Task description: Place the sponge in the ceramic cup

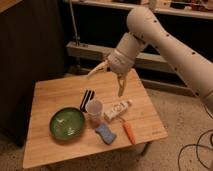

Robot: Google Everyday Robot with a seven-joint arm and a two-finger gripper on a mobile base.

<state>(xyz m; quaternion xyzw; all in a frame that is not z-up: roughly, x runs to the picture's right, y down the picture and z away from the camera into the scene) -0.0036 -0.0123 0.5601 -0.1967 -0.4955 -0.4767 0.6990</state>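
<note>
I am watching the blue sponge [106, 133], which is lying flat on the wooden table [52, 95] near its front edge. It is outside the ceramic cup [94, 111] and just in front of it, with the orange carrot-shaped toy [129, 132] close on its other side. The cup is standing upright beside the green bowl [67, 123].

The gripper [105, 84] is hanging above the far half of the table, over the black-and-white striped object [87, 99] and the white tube [118, 109]. Its two fingers are splayed wide with nothing between them.

I am judging this to be the approach to the sponge. The next move is calling for a descent forward and down, with the fingers straddling the sponge and steering clear of the cup and carrot crowding it.
</note>
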